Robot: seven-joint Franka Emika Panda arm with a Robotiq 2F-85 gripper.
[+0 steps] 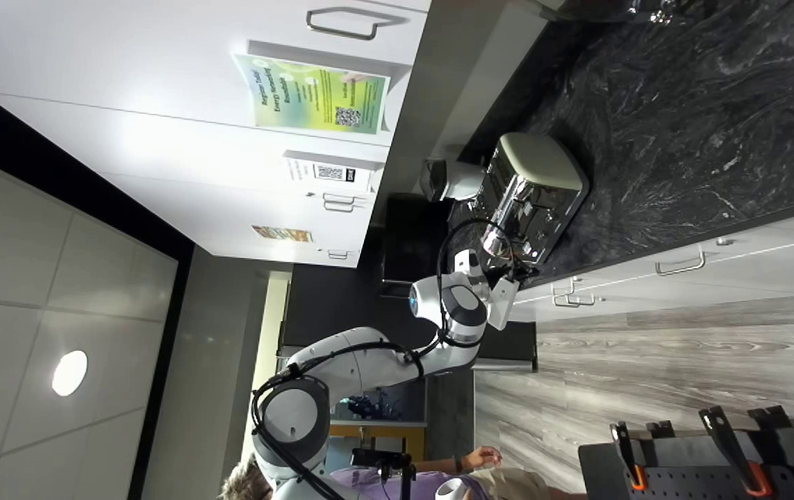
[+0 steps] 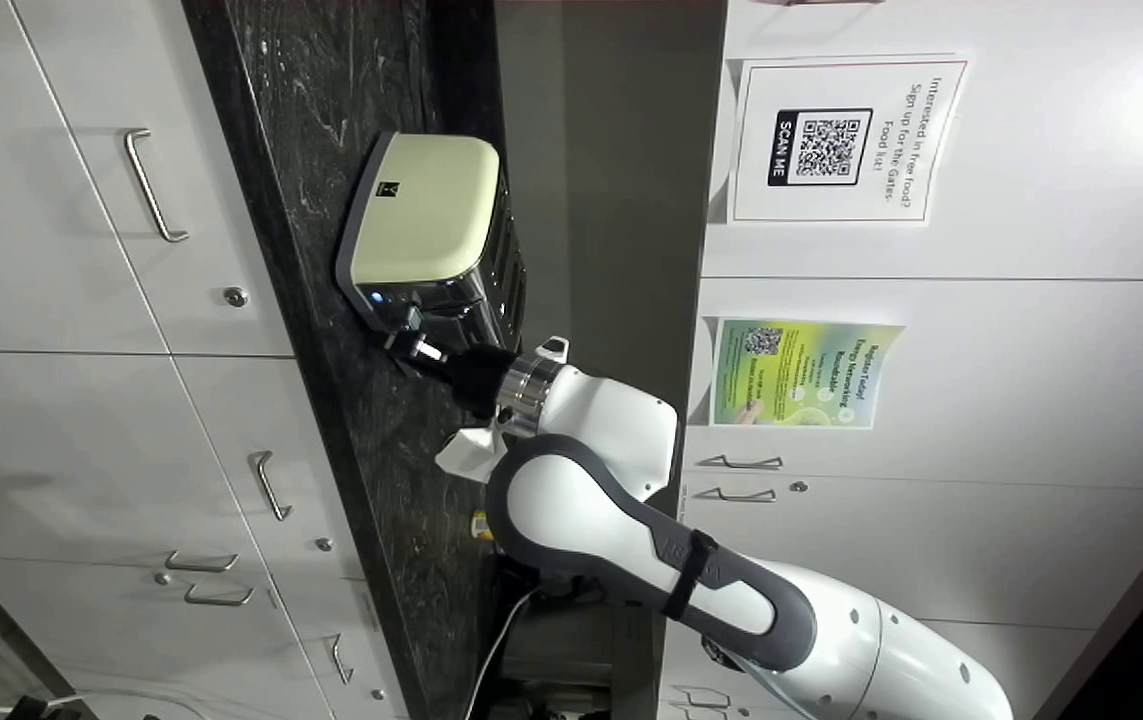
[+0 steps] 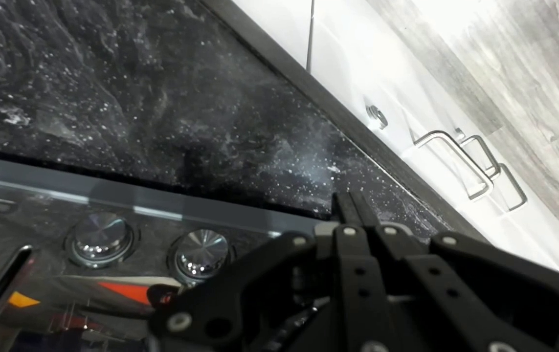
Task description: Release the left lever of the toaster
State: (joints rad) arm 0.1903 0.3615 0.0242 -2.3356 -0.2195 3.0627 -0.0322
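Note:
The toaster has a shiny silver front and cream end panels. It stands on the dark counter and shows in both exterior views [image 1: 542, 163] [image 2: 426, 210]. In the wrist view its silver front [image 3: 98, 288] fills the lower left, with two round knobs [image 3: 202, 254] and a slanted dark slot [image 3: 0, 288]. A small lever-like part [image 2: 413, 318] sticks out of the front in an exterior view; I cannot tell which lever it is. My gripper [image 3: 352, 198] is shut and empty, close against the toaster's front, also seen in both exterior views [image 1: 520, 269] [image 2: 399, 342]. It hides part of the front; contact is unclear.
The counter's front edge [image 3: 328, 115] runs near the fingertips, with white cabinets and handles [image 3: 455, 161] below. A white object [image 1: 465, 182] stands behind the toaster. A black appliance [image 1: 410, 243] and a yellow item [image 2: 481, 525] are farther along. Upper cabinets [image 2: 831, 400] hang above.

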